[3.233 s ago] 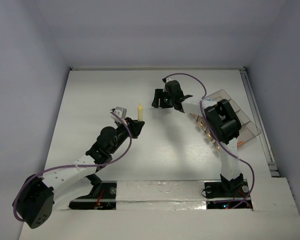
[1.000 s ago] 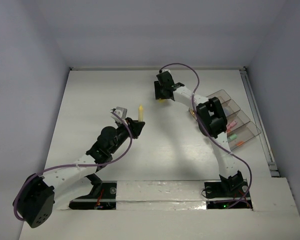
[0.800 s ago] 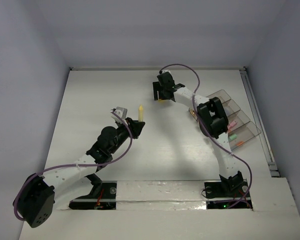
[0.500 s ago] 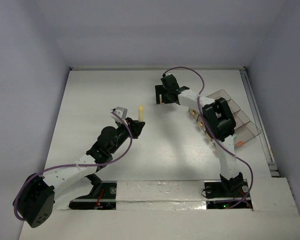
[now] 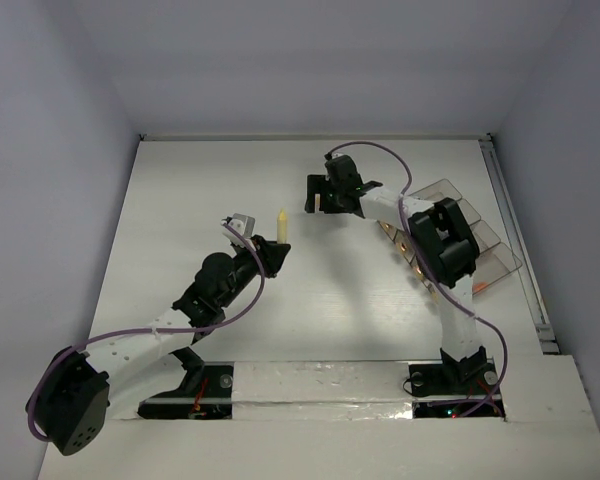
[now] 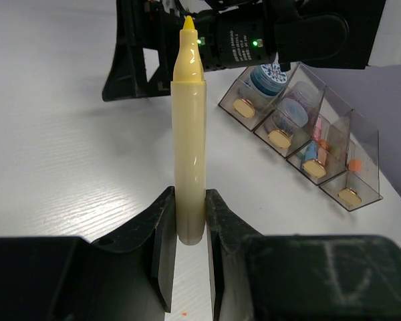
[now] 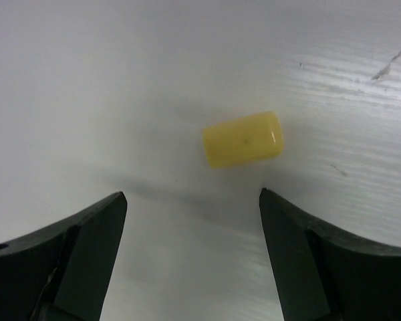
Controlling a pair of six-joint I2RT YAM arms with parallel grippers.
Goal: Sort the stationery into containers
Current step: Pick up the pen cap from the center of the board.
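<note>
My left hand (image 6: 187, 224) is clamped on the lower end of the pale yellow pen (image 6: 189, 127). The pen stands upright, tip up, around the middle of the tabletop (image 5: 180, 200). My right hand (image 7: 191, 197) is toward the far edge with its 2 fingers spread wide apart. The small yellow cylinder (image 7: 243, 139) lies flat on the tabletop just beyond the gap, off-centre toward 1 finger and touching neither. The smoky organiser tray (image 5: 502, 258) sits by the right edge, with round tubs (image 6: 266, 79) and small coloured items in its compartments.
</note>
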